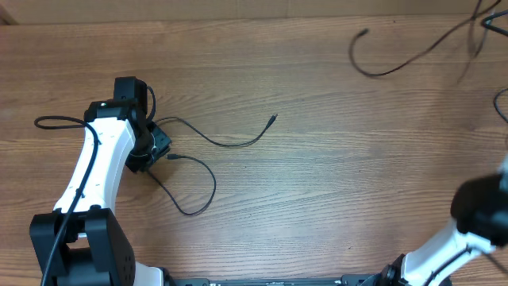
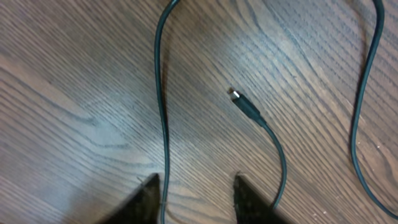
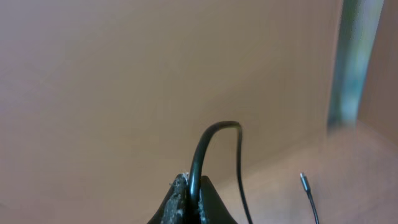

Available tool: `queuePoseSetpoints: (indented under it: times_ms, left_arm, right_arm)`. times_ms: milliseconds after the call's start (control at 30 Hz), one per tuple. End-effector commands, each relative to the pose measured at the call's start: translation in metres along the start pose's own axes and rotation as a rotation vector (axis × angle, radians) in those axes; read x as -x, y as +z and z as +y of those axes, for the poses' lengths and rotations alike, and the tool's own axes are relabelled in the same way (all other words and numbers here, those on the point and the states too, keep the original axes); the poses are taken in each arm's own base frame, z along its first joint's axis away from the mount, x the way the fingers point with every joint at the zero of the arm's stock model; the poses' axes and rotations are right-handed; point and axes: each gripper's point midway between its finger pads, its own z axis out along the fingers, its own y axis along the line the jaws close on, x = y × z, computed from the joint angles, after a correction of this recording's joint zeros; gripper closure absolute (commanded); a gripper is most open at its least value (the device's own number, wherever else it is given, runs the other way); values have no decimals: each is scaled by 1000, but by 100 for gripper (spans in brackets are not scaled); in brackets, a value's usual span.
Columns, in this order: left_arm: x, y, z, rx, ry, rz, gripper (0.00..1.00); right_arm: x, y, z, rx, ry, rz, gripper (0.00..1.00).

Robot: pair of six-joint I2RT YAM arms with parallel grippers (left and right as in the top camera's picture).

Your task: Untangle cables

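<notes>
Untangling looks partway: the right gripper (image 3: 193, 183) is clamped on a raised cable (image 3: 214, 126) at the right of the table (image 1: 333, 230), while the left gripper (image 2: 196, 180), fingers (image 2: 146, 200) parted and gripping nothing, straddles one of two loose cables (image 1: 234, 146) lying near each other at the left, possibly crossed beneath it.

- A brown wood-grain table top (image 1: 333, 199) fills the overhead view, its grain running left to right.
- A paler tan strip (image 1: 198, 9) lies along its far edge.
- Soft light leaves a pale sheen on the wood under the left wrist camera.
- A blurred grey-green upright band (image 3: 353, 62) stands at the right of the right wrist view.
</notes>
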Motion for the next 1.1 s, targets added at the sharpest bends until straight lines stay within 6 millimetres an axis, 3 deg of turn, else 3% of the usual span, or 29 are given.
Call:
queuePoseSetpoints:
  times_ms: [0,67,100,200,233,333,400,500,567,633,700,733,767,800,867,900,933,1067]
  left_arm:
    - [-5,-10,-11,-63,6,15,83]
    - [-10,-10,-17,-99,7,46,94]
    - [-13,-11,-21,-120,7,63,96]
    - [-17,-12,-28,-157,8,90,96]
    - [-18,-12,-29,-165,9,96,96]
    - [-27,-17,-45,-259,94,140,96]
    - [-35,-24,-67,-385,238,160,96]
    - [-55,-43,-105,-596,461,179,96]
    - [-69,-54,-126,-698,556,180,95]
    - [-78,-58,-139,-720,616,153,96]
    - [-75,-51,-142,-661,646,93,96]
    - [-69,-46,-140,-611,648,56,95]
    - [-55,-37,-128,-497,611,-1,95]
    - [-48,-33,-120,-445,572,-14,85]
    - [-36,-29,-101,-347,473,-26,19]
    - [-29,-28,-91,-302,434,-33,7]
    - [-24,-26,-81,-262,413,-39,0]
    - [9,-20,-27,-9,358,-130,1]
  right_arm:
    - [-70,52,-31,-43,45,183,90]
    - [-104,67,-43,-68,67,272,76]
    - [-122,73,-48,-80,76,319,62]
    - [-139,76,-47,-74,100,371,23]
    - [-135,74,-44,-67,116,363,2]
    - [-99,55,-22,-10,149,298,0]
    - [-67,34,-9,13,144,234,0]
    - [-19,-13,16,48,115,138,0]
    - [1,-51,32,62,105,101,0]
    - [3,-85,44,65,106,121,0]
    - [-11,-111,56,74,108,191,0]
    - [-24,-121,61,66,116,243,0]
    - [-54,-132,70,55,126,359,0]
    - [-67,-136,74,51,127,409,0]
    - [-100,-139,84,47,126,530,0]
    - [-116,-140,91,51,116,583,0]
    - [-128,-140,96,57,102,623,0]
    - [-178,-143,125,113,-6,764,1]
